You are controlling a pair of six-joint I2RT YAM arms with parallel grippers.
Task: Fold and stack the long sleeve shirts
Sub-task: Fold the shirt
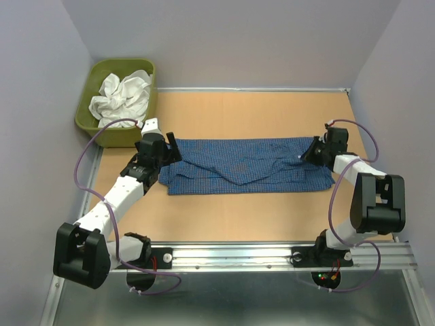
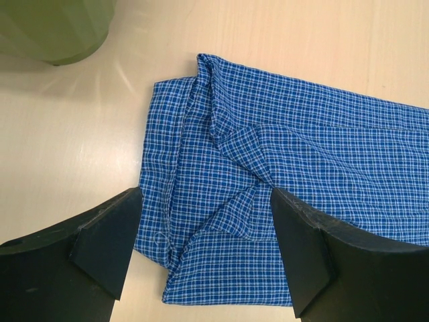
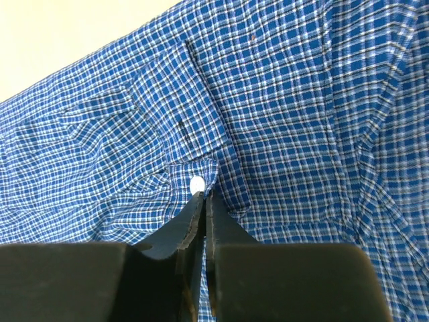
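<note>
The checked shirt [image 1: 245, 166] lies spread mid-frame on the table [image 1: 272, 112]: light, limp cloth, best held at its end corners. My right claw [image 3: 203, 201] is pinched on a fold beside a pale button [image 3: 197, 184]; my left claw [image 2: 204, 204] gapes over the other end.

Left gripper [image 2: 204, 225]: matte black. Between its jaws, dark blue fine-checked cotton shirt [image 2: 281, 154]: a small grid of navy and brighter blue crossed with thin white lines. Right gripper [image 3: 204, 198]: also black. Just past its tip, the same blue-and-white check and a small round off-white button [image 3: 197, 184]. Beyond the left gripper and off to its left, plain olive-green plastic tub [image 1: 102, 71], unpatterned, with a plain white crumpled cloth garment [image 1: 126, 95] inside. Beneath both grippers, light tan wooden tabletop [image 1: 272, 217], no pattern.
</note>
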